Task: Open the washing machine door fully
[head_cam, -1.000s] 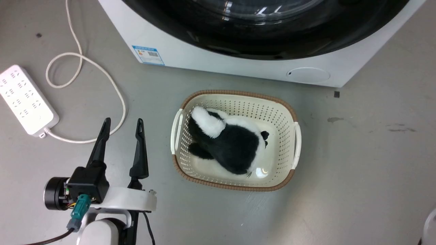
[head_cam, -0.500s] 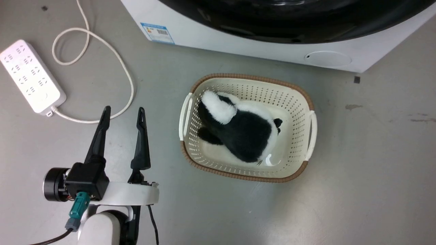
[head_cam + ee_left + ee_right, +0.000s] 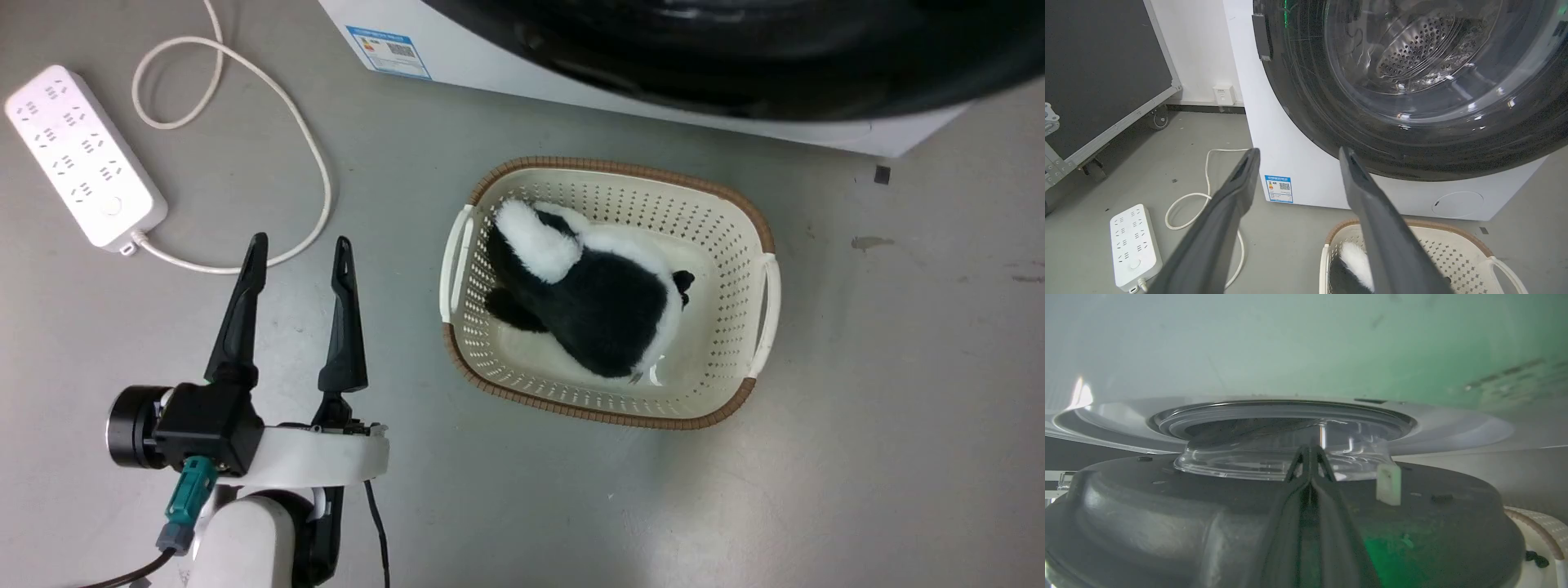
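My left claw point(image 3: 301, 241) hangs over the grey floor point(image 3: 898, 367) with its two fingers spread apart and nothing between them. In its wrist view it points at the lower front of the washing machine, near the blue energy label point(image 3: 388, 51).

My right claw point(image 3: 1309, 449) is clenched, fingers pressed together with nothing between them. They lie along the dark inner face of the washing machine door point(image 3: 1331, 122), tips toward its clear glass bowl. A pale latch tab point(image 3: 1388, 484) stands just beside them. The door is ajar: in the right wrist view a gap shows between it and the white machine front, with the bowl at the mouth of the opening. From the left wrist, the steel drum point(image 3: 1412, 53) shows through the glass, and the small round flap point(image 3: 1457, 204) sits low on the panel.

A cream perforated basket point(image 3: 718, 237) with a brown rim sits on the floor close in front of the machine, below the door, holding a black-and-white plush panda point(image 3: 604, 318). Left of it, a white power strip point(image 3: 82, 155) and its looping cable point(image 3: 326, 192) lie near my left fingers. A black wheeled case point(image 3: 1106, 61) stands farther left.
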`<state>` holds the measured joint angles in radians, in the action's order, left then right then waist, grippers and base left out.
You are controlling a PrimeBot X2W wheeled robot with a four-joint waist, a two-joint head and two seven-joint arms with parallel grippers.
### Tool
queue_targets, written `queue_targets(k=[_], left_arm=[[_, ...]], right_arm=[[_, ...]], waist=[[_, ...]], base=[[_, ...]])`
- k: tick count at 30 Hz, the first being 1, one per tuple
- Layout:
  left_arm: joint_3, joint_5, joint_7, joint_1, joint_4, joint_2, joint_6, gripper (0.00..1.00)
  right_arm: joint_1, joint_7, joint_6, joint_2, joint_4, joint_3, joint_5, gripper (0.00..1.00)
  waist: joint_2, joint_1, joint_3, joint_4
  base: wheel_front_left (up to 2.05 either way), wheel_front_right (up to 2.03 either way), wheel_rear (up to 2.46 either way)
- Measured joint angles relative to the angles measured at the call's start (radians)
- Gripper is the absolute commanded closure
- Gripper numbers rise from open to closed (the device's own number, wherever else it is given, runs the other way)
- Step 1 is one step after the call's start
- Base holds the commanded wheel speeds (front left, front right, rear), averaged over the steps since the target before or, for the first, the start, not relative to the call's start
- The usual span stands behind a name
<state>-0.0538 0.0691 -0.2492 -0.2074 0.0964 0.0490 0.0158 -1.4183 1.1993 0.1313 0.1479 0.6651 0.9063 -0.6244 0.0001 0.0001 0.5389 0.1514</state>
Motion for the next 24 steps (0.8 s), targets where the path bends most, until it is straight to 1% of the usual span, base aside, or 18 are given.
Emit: queue_targets(k=[3,9,12,14,17,24], left_arm=[[-0.002,0.011,-0.007,0.0,-0.002,0.0,0.006,0.0],[-0.016,0.016,-0.007,0.002,-0.015,0.0,0.009,0.0],[-0.021,0.021,-0.007,0.006,-0.023,0.0,0.009,0.0],[-0.021,0.021,-0.007,0.019,-0.027,0.0,0.009,0.0],[-0.022,0.02,-0.007,0.043,-0.036,0.0,0.01,0.0],[-0.024,0.019,-0.007,0.079,-0.058,0.0,-0.01,0.0]], right_arm=[[0.025,0.057,0.0,-0.028,-0.042,0.023,0.012,1.0],[0.161,0.153,0.0,-0.077,-0.161,0.033,0.025,1.0],[0.234,0.201,0.0,-0.089,-0.219,0.033,0.018,1.0],[0.284,0.223,0.0,-0.088,-0.232,0.025,-0.005,1.0],[0.354,0.224,0.0,-0.087,-0.206,-0.025,-0.06,1.0],[0.488,0.177,0.0,-0.09,-0.126,-0.207,-0.244,1.0]], waist=[[0.0,0.0,-0.014,0.003],[0.0,-0.0001,-0.063,-0.001],[0.0,-0.0001,-0.095,-0.005],[0.0,-0.0002,-0.119,-0.008],[0.0,-0.0002,-0.155,-0.015],[0.0,-0.0002,-0.234,-0.034]], base=[[0.0,0.0,0.0],[0.0,0.0,0.0],[0.0,0.0,0.0],[0.0,0.0,0.0],[0.0,0.0,0.0],[0.0,0.0,0.0]])
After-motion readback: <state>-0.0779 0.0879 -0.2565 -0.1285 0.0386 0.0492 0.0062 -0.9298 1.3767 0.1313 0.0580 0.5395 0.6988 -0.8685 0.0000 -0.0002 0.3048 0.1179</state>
